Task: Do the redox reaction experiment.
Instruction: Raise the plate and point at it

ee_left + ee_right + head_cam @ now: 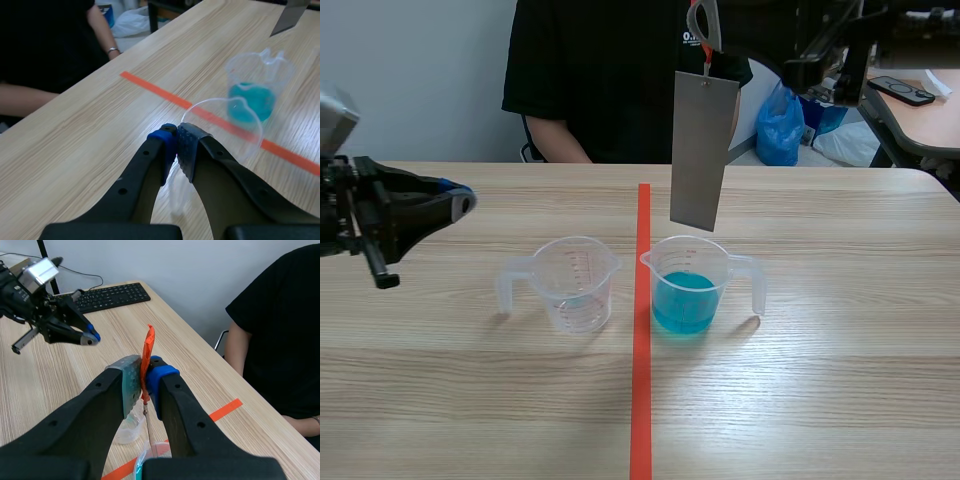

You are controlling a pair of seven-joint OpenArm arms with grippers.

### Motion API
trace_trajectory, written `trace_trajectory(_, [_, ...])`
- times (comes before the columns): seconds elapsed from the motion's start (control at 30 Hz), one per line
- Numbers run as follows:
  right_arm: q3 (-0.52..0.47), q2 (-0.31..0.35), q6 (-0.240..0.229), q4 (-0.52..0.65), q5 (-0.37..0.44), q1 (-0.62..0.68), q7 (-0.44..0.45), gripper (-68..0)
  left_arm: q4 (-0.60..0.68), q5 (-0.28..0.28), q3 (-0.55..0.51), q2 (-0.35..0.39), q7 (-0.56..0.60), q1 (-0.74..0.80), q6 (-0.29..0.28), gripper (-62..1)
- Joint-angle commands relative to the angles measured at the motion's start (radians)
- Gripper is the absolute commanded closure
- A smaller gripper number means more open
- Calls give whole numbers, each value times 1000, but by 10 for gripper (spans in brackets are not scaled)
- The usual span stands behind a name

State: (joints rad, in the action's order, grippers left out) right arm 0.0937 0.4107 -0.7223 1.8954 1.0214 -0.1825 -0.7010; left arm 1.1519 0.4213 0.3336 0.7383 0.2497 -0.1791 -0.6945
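Observation:
A grey metal plate (703,150) hangs upright from an orange tag (147,347), its lower edge just above a clear beaker of blue liquid (688,288). My right gripper (144,375) is shut on that tag, high over the table (703,25). An empty clear beaker (575,283) stands left of the red tape line. My left gripper (460,203) hovers at the table's left, shut on nothing. In the left wrist view its tips (175,137) meet just before the empty beaker (235,125), with the blue beaker (255,92) beyond.
A person in a black shirt (610,70) sits across the table, forearm near its far edge. A keyboard (110,296) lies on a desk beyond the left arm. A blue bag (780,125) and a second desk stand at the back right.

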Motion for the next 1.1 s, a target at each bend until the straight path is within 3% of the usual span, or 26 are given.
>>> trace_trajectory(0.0, [-5, 13, 0, 6, 13, -16, 18, -15, 13, 14, -3, -19, -2, -27, -2, -30])
trace_trajectory(0.4, [-5, 13, 0, 6, 17, -16, 18, -15, 13, 25, 65, -188, -120, -98, -2, -32])
trace_trajectory(1.07, [-5, 13, 0, 6, 20, -16, 18, -15, 13, 32, 106, -359, -206, -159, -2, -32])
